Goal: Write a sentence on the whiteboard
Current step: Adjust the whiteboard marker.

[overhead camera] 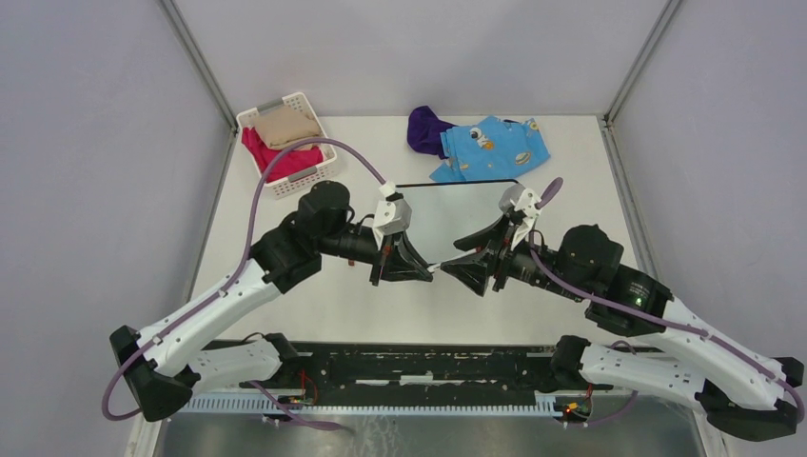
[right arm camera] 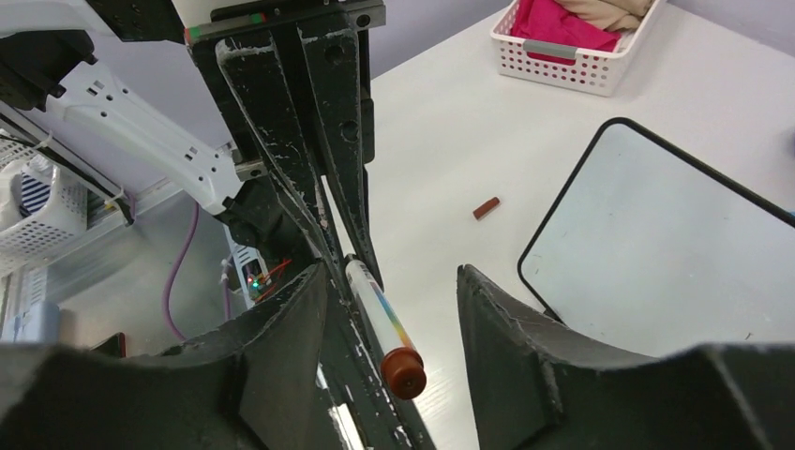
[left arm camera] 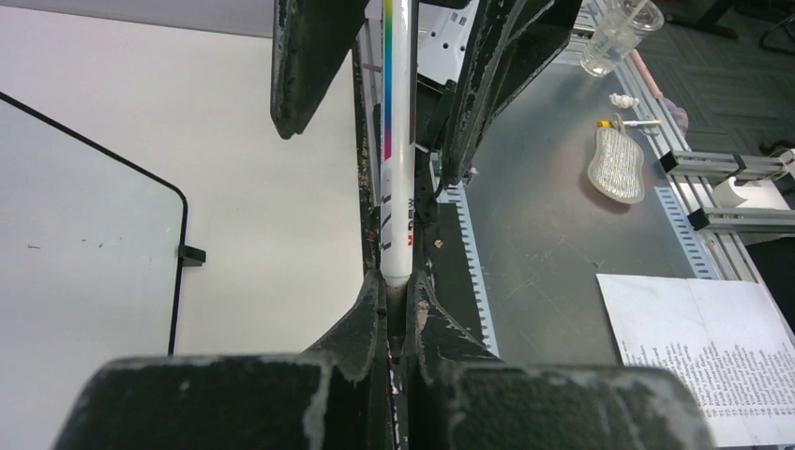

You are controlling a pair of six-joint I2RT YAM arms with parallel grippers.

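The whiteboard (overhead camera: 457, 205) (left arm camera: 84, 272) (right arm camera: 656, 244) lies flat mid-table, black-framed. Its face shows only faint specks, and the sentence is not in view. A white marker (left arm camera: 398, 141) (right arm camera: 373, 305) with a rainbow stripe hangs level between the two arms. My left gripper (overhead camera: 428, 269) (left arm camera: 398, 286) is shut on one end of it. My right gripper (overhead camera: 449, 268) (right arm camera: 392, 272) is open, with its jaws on either side of the marker's brown end (right arm camera: 405, 373) and clear of it. A small reddish-brown cap (right arm camera: 486, 207) lies on the table beside the board.
A white slatted basket (overhead camera: 285, 143) (right arm camera: 572, 52) of clothes stands at the back left. Blue patterned cloth (overhead camera: 490, 148) and purple cloth (overhead camera: 428, 129) lie behind the board. Past the near table edge are a printed sheet (left arm camera: 712, 347) and a plastic cup (left arm camera: 619, 33).
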